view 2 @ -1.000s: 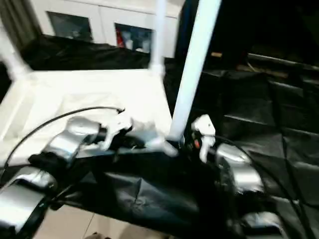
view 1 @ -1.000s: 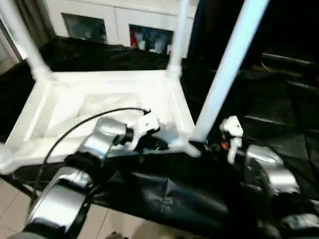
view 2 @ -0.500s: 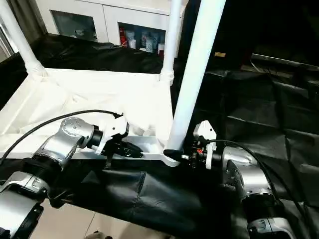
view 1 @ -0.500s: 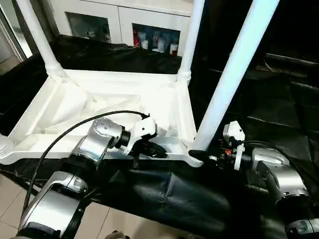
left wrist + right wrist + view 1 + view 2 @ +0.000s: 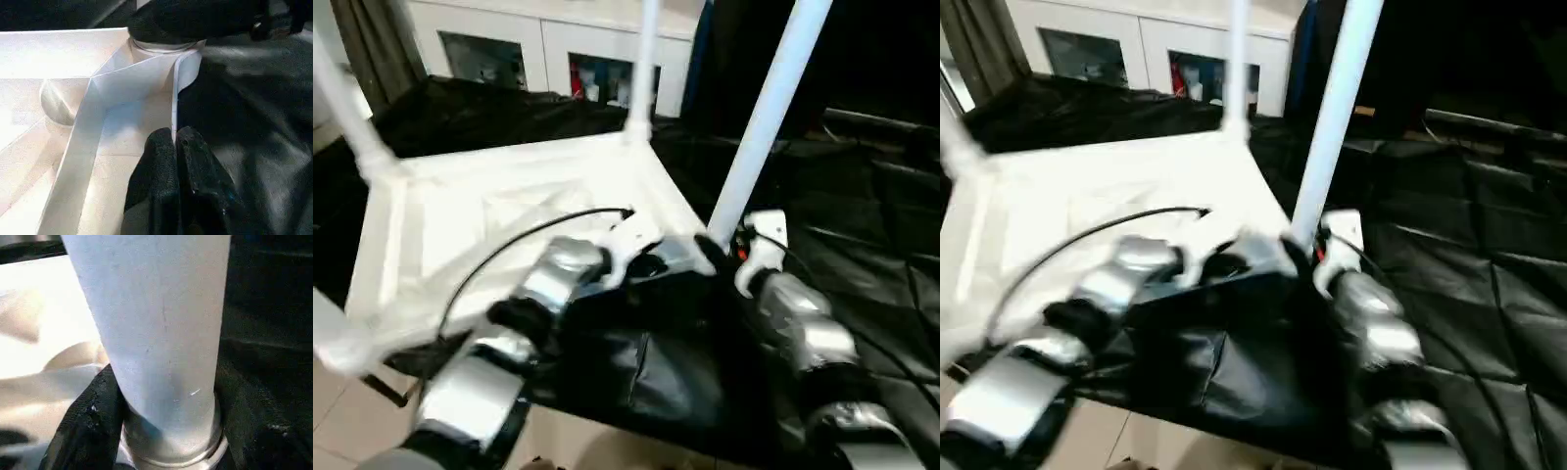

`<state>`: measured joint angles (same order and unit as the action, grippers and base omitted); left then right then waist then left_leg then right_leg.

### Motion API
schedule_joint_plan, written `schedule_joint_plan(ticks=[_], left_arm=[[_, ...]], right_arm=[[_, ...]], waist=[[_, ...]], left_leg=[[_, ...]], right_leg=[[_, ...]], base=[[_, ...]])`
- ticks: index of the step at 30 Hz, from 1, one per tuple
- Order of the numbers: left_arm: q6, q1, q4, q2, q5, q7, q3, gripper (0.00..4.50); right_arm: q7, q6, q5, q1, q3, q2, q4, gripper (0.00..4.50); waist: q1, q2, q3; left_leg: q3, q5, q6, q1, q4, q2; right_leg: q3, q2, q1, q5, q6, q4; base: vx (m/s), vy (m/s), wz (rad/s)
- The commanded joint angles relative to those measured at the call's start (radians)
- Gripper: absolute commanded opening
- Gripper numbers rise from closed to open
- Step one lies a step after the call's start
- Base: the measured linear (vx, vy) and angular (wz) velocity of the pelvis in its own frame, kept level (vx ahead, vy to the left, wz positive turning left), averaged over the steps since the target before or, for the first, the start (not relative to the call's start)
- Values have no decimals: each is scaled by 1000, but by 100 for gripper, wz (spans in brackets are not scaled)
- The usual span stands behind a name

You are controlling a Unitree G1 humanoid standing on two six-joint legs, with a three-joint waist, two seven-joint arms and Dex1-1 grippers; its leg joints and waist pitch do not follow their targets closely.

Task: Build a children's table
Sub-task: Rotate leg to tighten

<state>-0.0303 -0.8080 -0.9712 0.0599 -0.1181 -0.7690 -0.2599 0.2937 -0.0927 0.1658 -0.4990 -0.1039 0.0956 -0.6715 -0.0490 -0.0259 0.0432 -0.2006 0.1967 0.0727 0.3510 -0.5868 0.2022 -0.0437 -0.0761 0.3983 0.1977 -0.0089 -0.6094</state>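
1. A white glass-door cabinet [image 5: 558,59] stands at the far side of the room, with small items behind its panes; a black sheet [image 5: 862,245] covers the work surface in front of it and hangs over the near edge above a pale tiled floor [image 5: 342,421].
2. The children's table [image 5: 509,215] lies upside down on the black sheet, to the left of centre, its ribbed underside facing up.
3. Three legs are seen standing upright in its corner sockets: the near-right leg [image 5: 764,117], the far-right leg [image 5: 643,69] and the far-left leg [image 5: 347,117]. The near-left corner [image 5: 337,343] reaches past the sheet's near edge.
4. The left gripper [image 5: 175,161] sits at the tabletop's near rim, just left of the near-right corner. In the left wrist view its two black fingers are pressed together, tips at the thin upright rim wall [image 5: 173,105]; whether they pinch it cannot be told.
5. A black cable [image 5: 519,240] arcs over the left silver forearm [image 5: 548,284].
6. The right gripper [image 5: 161,431] is at the foot of the near-right leg, just above its socket collar [image 5: 171,450]. Its black fingers [image 5: 93,416] stand on either side of the leg's base, clasping it.
7. The right forearm [image 5: 798,328] reaches in from the near right.
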Motion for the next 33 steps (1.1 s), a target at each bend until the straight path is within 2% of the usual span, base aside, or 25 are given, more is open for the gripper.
schedule_joint_plan(ticks=[1, 3, 4, 5, 8, 10, 12, 15, 18, 20, 22, 27, 33], left_arm=[[13, -22, -12, -46, 4, 28, 4, 0], [22, -22, -16, -47, 1, 20, 0, 0], [39, -19, -20, -38, -1, 2, -5, 0], [42, -18, -21, -37, -1, -2, -6, 0], [58, -8, -10, -15, 6, -49, -9, 0], [76, 5, 6, 7, 14, -97, -9, 0], [81, 14, 15, 24, 18, -136, -8, 0], [85, 36, 49, 60, 41, -243, -11, 0], [94, 49, 73, 78, 55, -304, -14, 0], [105, 71, 116, 115, 81, -414, -21, 0], [106, 81, 135, 139, 92, -456, -20, 0], [72, 104, 182, 182, 119, -552, -14, 0], [41, 120, 220, 207, 135, -606, -8, 0]], right_arm=[[-25, -26, -39, 9, 40, -39, -70, 238], [9, 6, -75, 3, 79, -34, -66, 238], [98, 22, -81, 12, 120, -24, -50, 273], [117, 23, -79, 15, 127, -22, -46, 306], [203, 34, -78, 30, 162, 6, -21, 306], [241, 56, -92, 40, 179, 41, -1, 350], [298, 73, -88, 48, 179, 71, 8, 350], [455, 76, -52, 77, 180, 132, 52, 350], [520, 73, -32, 94, 184, 161, 80, 350], [637, 57, 16, 125, 187, 212, 137, 350], [696, 53, 41, 141, 181, 243, 165, 350], [814, -2, 105, 162, 160, 286, 218, 350], [887, -30, 127, 173, 173, 314, 236, 296]], waist=[[3, 3, -49], [2, 3, -51], [1, -1, -51], [1, 0, -51], [1, -1, -50], [-1, -3, -48], [1, -4, -48], [1, -4, -47], [2, -4, -49], [0, -2, -52], [-2, -3, -52], [-16, 1, -51], [-22, -1, -52]], left_leg=[[19, 249, -1, -4, 77, 24], [18, 230, -14, -3, 74, 25], [18, 214, -26, 0, 73, 25], [17, 210, -31, 0, 73, 25], [16, 214, -51, 0, 72, 27], [16, 219, -55, 0, 72, 26], [17, 229, -53, 1, 74, 27], [19, 232, -62, 2, 74, 30], [18, 206, -79, 4, 72, 32], [16, 181, -91, 2, 69, 32], [14, 175, -111, 2, 67, 34], [11, 168, -104, 1, 66, 40], [10, 159, -88, 2, 66, 38]], right_leg=[[40, -61, -37, 259, -183, 92], [40, -62, -38, 223, -189, 90], [39, -62, -42, 197, -196, 86], [39, -61, -42, 187, -199, 85], [40, -62, -43, 176, -210, 85], [39, -63, -44, 201, -208, 88], [40, -64, -43, 240, -198, 90], [39, -65, -45, 245, -203, 90], [40, -64, -47, 183, -225, 83], [40, -63, -48, 119, -250, 76], [40, -62, -48, 77, -268, 72], [37, -62, -48, 77, -281, 67], [36, -63, -48, 89, -275, 66]], base=[[0, 0, 0], [0, 0, 0], [0, 0, 0], [0, 0, 0], [0, 0, 0], [0, 0, 0], [0, 0, 0], [0, 0, 0], [0, 0, 0], [0, 0, 0], [0, 0, 0], [0, 0, 0], [0, 0, 0]])
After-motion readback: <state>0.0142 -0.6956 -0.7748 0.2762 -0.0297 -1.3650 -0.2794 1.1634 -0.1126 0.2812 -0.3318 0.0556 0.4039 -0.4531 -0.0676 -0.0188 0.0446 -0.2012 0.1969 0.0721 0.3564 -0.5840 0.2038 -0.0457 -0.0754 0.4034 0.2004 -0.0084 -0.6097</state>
